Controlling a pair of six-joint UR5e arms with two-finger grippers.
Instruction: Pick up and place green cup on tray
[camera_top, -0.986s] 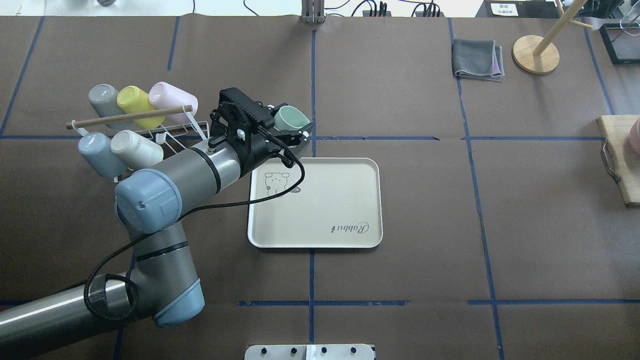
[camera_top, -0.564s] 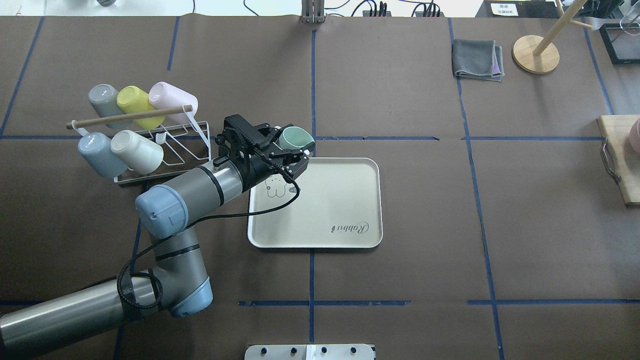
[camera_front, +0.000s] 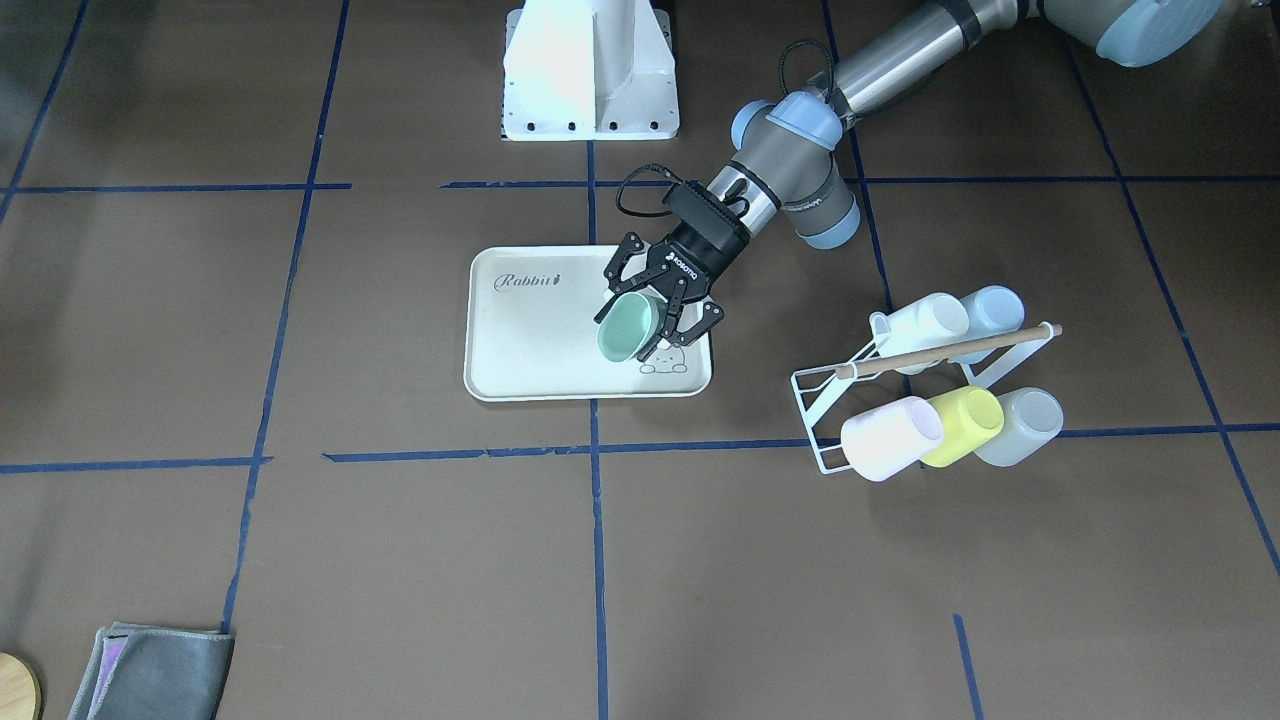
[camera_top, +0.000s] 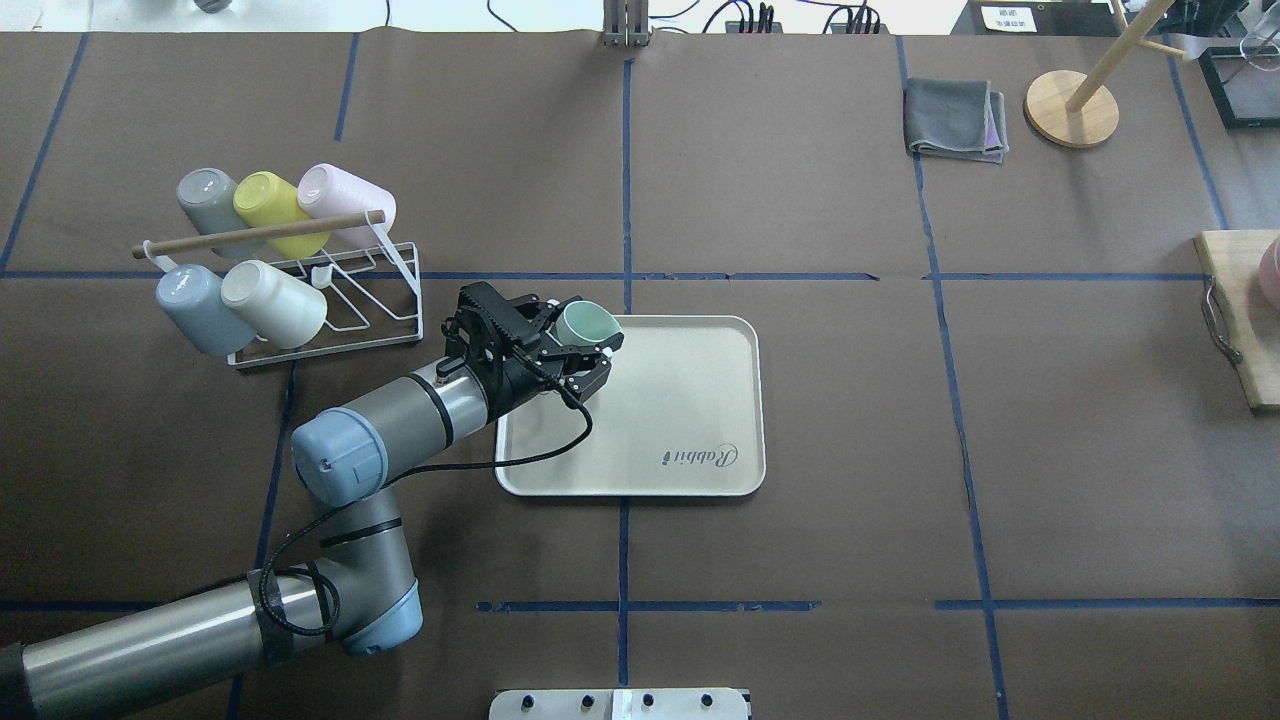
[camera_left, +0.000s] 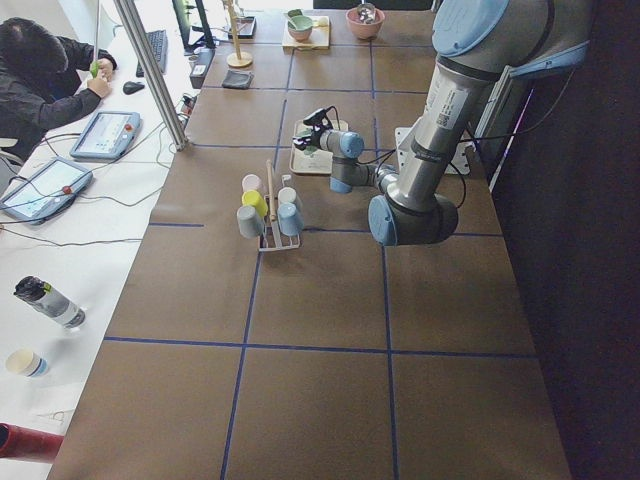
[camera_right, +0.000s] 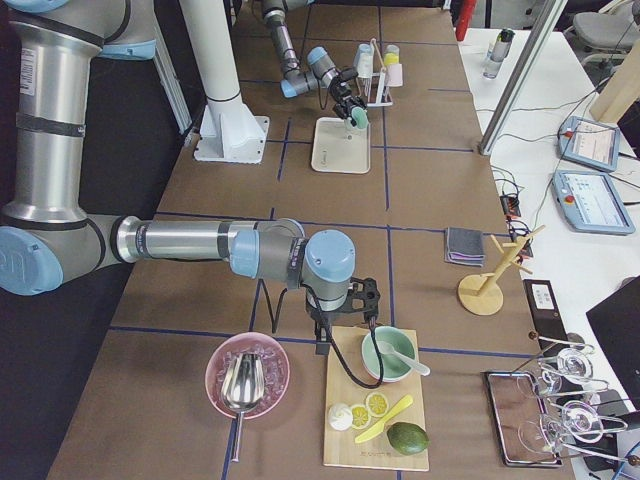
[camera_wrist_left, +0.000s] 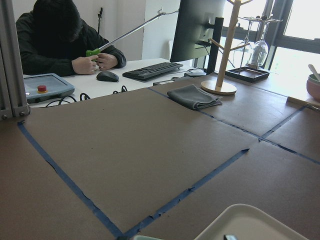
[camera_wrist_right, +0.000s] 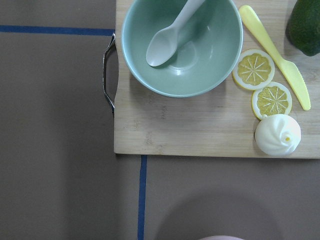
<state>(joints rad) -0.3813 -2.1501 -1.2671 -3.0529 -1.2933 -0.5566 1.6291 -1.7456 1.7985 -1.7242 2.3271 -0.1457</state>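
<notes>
My left gripper (camera_top: 588, 348) is shut on the pale mint-green cup (camera_top: 585, 325). It holds the cup tilted, mouth turned away from the arm, over the bunny-print corner of the cream tray (camera_top: 680, 400). The front view shows the cup (camera_front: 626, 328) between the fingers (camera_front: 672, 312) above the tray (camera_front: 530, 340). I cannot tell whether the cup touches the tray. My right gripper (camera_right: 347, 318) shows only in the exterior right view, above a wooden board. It is open.
A white wire rack (camera_top: 340, 290) with several cups, among them a yellow-green (camera_top: 268, 205) and a pale blue one (camera_top: 190, 300), stands left of the tray. A grey cloth (camera_top: 955, 118) and a wooden stand (camera_top: 1070, 108) are far right. A green bowl (camera_wrist_right: 182, 45) sits on the board (camera_wrist_right: 200, 130).
My left arm has lowered, bringing the green cup down over the tray's bunny corner.
</notes>
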